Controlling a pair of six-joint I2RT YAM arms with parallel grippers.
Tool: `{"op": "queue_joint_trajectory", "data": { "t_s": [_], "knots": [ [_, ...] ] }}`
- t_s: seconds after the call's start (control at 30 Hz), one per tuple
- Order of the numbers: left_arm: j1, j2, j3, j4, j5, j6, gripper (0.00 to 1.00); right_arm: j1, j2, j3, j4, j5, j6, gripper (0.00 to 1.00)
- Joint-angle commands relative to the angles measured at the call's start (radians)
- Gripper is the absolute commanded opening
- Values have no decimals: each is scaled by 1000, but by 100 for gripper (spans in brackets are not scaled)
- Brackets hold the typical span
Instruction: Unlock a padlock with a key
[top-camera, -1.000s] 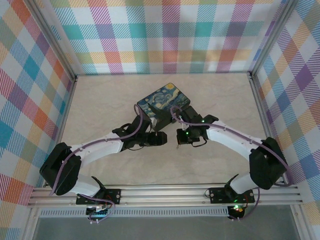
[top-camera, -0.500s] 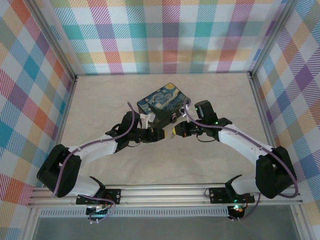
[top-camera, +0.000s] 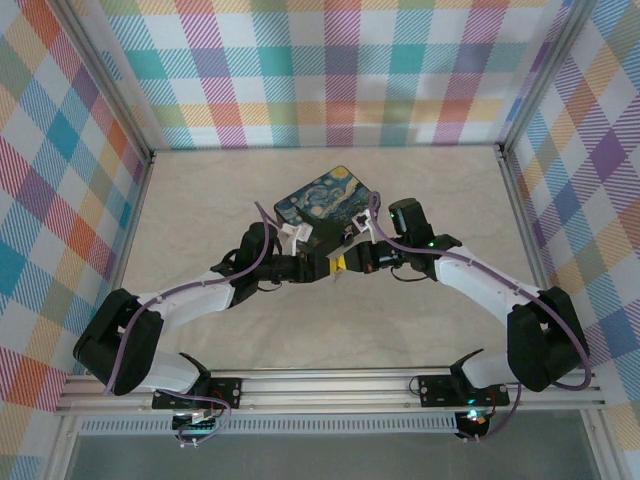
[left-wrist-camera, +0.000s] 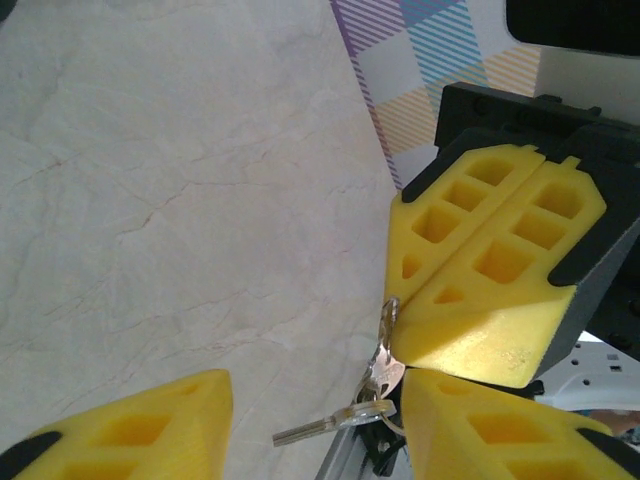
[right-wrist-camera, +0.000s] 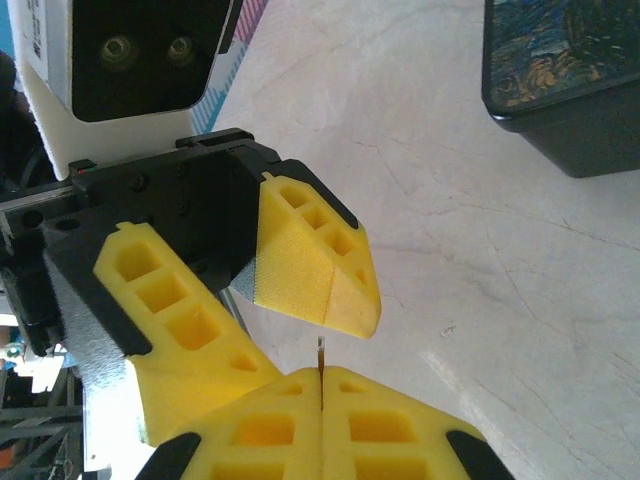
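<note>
left fingers (left-wrist-camera: 140, 430): yellow, held apart at a middle width; nothing is gripped between them.
right fingers (left-wrist-camera: 500, 262): yellow, pressed fully together; a small metal ring (left-wrist-camera: 388, 312) is pinched at their tips.
key (left-wrist-camera: 318, 430): thin and silvery, hung from the ring below the right fingers; its blade is seen in the gap between the two left fingers, above the surface. whether it is touched by a left finger cannot be told.
second metal piece (left-wrist-camera: 386, 375): small and silvery, hung from the same ring, just beside the key.
metal edge (right-wrist-camera: 320, 352): a thin sliver is seen standing out of the seam of the right fingers, just under the tip of one left finger.
meeting place: the two pairs of fingers are found tip to tip over the middle of the surface (top-camera: 200, 230), just on the near side of the box.
box (top-camera: 330, 198): black, with a swirly blue-and-yellow lid, closed. it is laid at an angle, closer to the far edge than to the near edge, and about midway between the left and right edges.
</note>
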Motion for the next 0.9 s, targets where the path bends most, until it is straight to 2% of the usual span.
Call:
{"op": "queue_joint_trajectory", "data": {
  "t_s": [0.0,0.23,0.47,0.67,0.87],
  "knots": [
    [11,-47,-22,68,26,10,44,-4,-10,-7,23,-58,-12,1],
    [45,-89,-11,100,79,-4,45,-4,-19,-26,1,-96,-48,0],
    [47,-53,12,136,116,-11,45,-4,-31,-43,25,-171,-64,0],
    [47,-2,36,138,132,-11,42,-4,-21,-40,38,-195,-60,0],
    [47,16,34,167,144,-25,34,-4,-17,-41,66,-206,-44,0]
  ]
}}
